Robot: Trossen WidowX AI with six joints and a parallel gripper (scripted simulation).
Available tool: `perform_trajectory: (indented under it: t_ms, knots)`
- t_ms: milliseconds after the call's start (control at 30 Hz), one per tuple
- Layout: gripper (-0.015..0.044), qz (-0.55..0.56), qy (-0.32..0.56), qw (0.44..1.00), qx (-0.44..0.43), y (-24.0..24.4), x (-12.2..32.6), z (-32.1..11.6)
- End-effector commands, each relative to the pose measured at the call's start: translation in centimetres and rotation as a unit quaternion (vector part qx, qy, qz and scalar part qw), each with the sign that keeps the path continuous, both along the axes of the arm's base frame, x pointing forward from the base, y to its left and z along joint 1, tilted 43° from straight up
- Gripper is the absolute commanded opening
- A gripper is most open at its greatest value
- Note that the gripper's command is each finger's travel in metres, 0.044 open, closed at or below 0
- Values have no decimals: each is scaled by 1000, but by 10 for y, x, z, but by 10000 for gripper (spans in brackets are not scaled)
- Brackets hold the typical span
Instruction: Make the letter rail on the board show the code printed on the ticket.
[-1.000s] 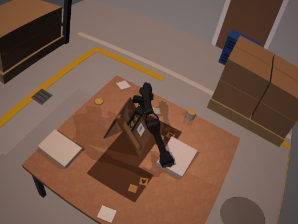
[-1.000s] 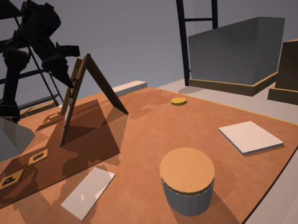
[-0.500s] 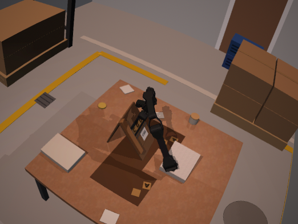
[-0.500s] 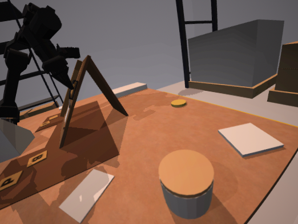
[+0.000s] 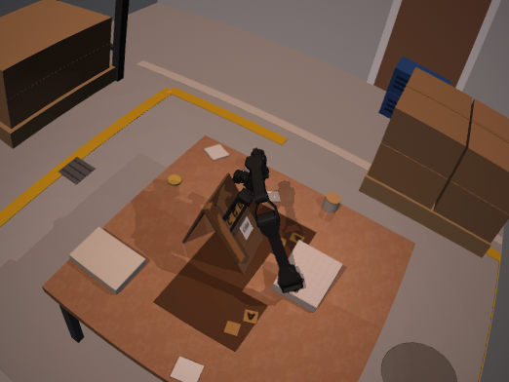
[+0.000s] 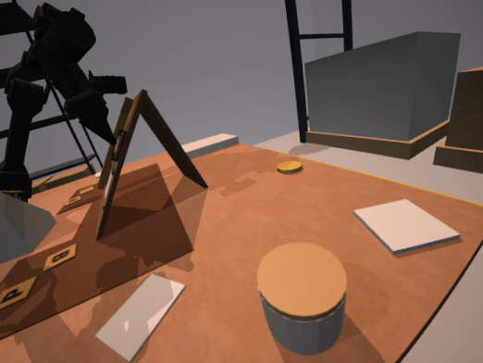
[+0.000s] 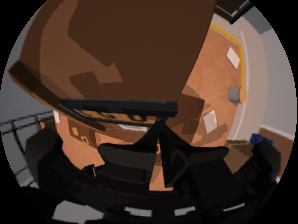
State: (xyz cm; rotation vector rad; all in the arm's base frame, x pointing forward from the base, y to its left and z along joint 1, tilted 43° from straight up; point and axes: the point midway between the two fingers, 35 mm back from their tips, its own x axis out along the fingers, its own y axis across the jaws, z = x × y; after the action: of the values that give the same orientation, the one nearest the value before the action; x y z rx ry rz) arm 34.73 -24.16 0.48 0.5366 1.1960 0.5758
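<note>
The leaning board [image 5: 221, 192] [image 6: 105, 208] [image 7: 135, 50] stands upright on its prop. Its dark rail [image 7: 167, 108] holds several letter tiles [image 5: 235, 213] [image 7: 107, 115] side by side; their letters are too small to read surely. The printed ticket [image 5: 246, 227] is below the rail, its code unreadable. My gripper [image 6: 114, 143] [image 7: 158, 123] is shut and empty, its tips at the rail near the end of the tile row; contact cannot be told. Loose tiles lie on the counter: a B tile [image 6: 60, 257], a P tile [image 6: 18, 293], a lettered tile [image 5: 251, 317] and a blank-looking tile [image 5: 232, 327].
A lidded can [image 5: 332, 203] [image 6: 302, 296] [image 7: 237, 94] stands near the counter's edge. A yellow disc [image 5: 175, 180] [image 6: 290, 168] lies behind the board. A white block [image 5: 312, 278] is by the arm's base, a thick book [image 5: 108, 260] at the left, a white card [image 6: 141, 317] beside the board.
</note>
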Motion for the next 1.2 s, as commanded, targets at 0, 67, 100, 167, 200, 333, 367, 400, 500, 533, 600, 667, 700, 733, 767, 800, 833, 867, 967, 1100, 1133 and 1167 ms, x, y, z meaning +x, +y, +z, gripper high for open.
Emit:
perform_trajectory:
  t_ms: [0,67,100,167,200,333,367,400,500,533,600,667,700,733,767,800,833,867,967,1100,1133,1167]
  knots:
    - [0,1,-3,1000,0,-4,-4,2]
    - [0,1,-3,1000,0,-5,-6,3]
    - [0,1,-2,1000,0,-6,-7,4]
    - [0,1,-2,1000,0,-7,-8,4]
    - [0,1,-2,1000,0,-8,-10,5]
    - [0,1,-2,1000,0,-10,-13,7]
    - [0,1,-2,1000,0,-11,-14,7]
    - [0,1,-2,1000,0,-12,-16,8]
    - [0,1,-2,1000,0,-14,-19,9]
    - [0,1,-2,1000,0,-14,-19,9]
    - [0,1,-2,1000,0,-14,-19,9]
    - [26,-3,-4,1000,3,-13,-19,10]
    - [53,-10,-12,1000,8,-14,-23,15]
    - [79,-22,-26,999,14,-16,-30,24]
    - [105,-37,-43,998,21,-18,-39,34]
    - [131,-53,-60,996,28,-19,-48,44]
    - [158,-68,-78,994,34,-20,-57,54]
    - [184,-84,-96,991,39,-21,-66,64]
    - [263,-133,-150,979,48,-20,-92,92]
    - [367,-191,-212,957,49,-14,-122,120]
    - [394,-206,-228,950,48,-12,-129,127]
    - [420,-217,-239,945,47,-11,-134,132]
